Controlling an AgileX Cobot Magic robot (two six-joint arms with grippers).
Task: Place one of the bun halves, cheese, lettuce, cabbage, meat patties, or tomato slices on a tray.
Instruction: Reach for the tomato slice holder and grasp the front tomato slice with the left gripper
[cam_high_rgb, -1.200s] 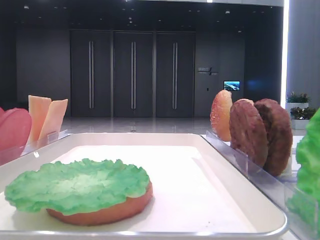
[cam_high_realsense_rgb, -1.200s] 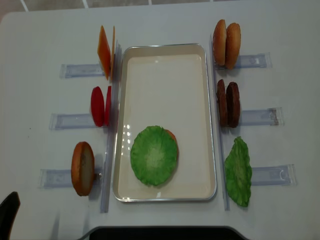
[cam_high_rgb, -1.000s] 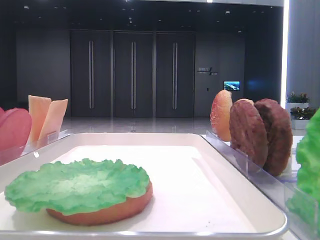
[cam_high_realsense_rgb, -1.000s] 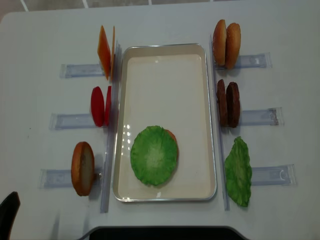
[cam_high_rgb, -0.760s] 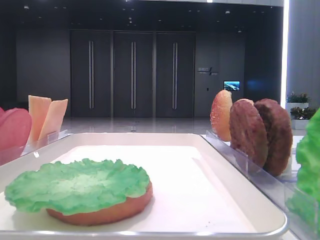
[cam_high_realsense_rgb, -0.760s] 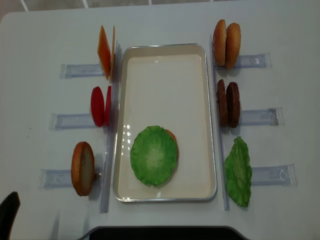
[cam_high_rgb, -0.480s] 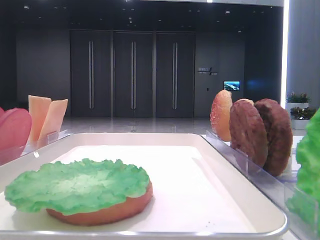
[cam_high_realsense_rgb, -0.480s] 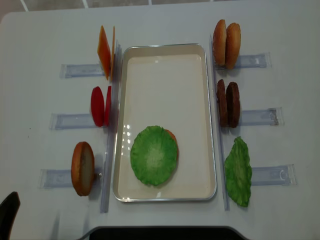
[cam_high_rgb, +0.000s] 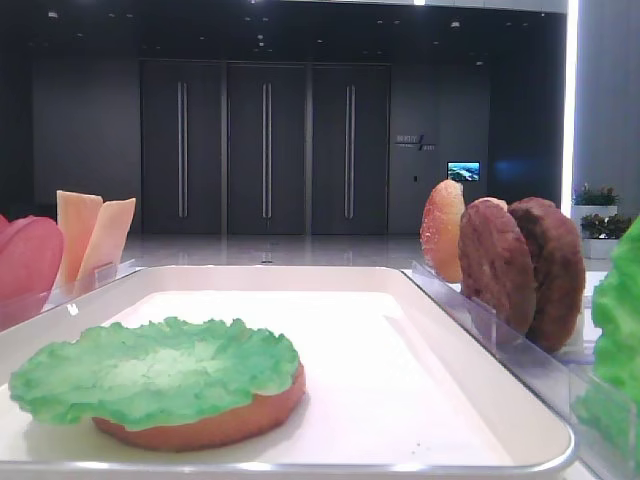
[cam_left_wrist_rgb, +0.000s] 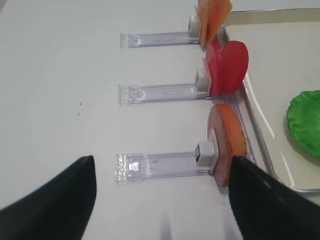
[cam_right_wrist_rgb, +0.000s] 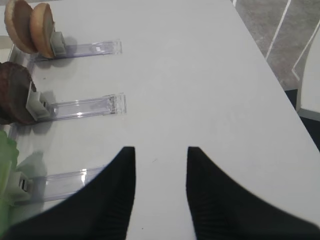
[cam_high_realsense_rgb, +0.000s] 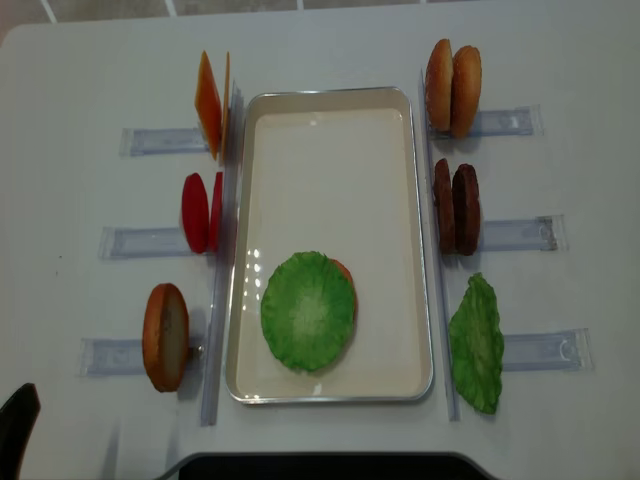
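Observation:
The white tray (cam_high_realsense_rgb: 330, 98) lies in the middle of the table. Near its front end a green lettuce (cam_high_realsense_rgb: 308, 310) leaf rests flat on a bun half (cam_high_rgb: 210, 425). Left of the tray, cheese (cam_high_realsense_rgb: 208, 103), tomato slices (cam_high_realsense_rgb: 195, 212) and a bun half (cam_high_realsense_rgb: 165, 337) stand on edge. To the tray's right stand two bun halves (cam_high_realsense_rgb: 452, 88), two meat patties (cam_high_realsense_rgb: 456, 208) and another lettuce (cam_high_realsense_rgb: 476, 343) leaf. My left gripper (cam_left_wrist_rgb: 161, 165) hangs wide open over bare table, in front of the left bun half (cam_left_wrist_rgb: 231, 137). My right gripper (cam_right_wrist_rgb: 161, 150) is open and holds nothing.
Clear plastic racks (cam_high_realsense_rgb: 150, 140) run outward from each upright item on both sides of the tray. The table's right edge (cam_right_wrist_rgb: 272, 65) drops to the floor. One dark finger (cam_high_realsense_rgb: 15, 430) shows at the overhead view's bottom left corner.

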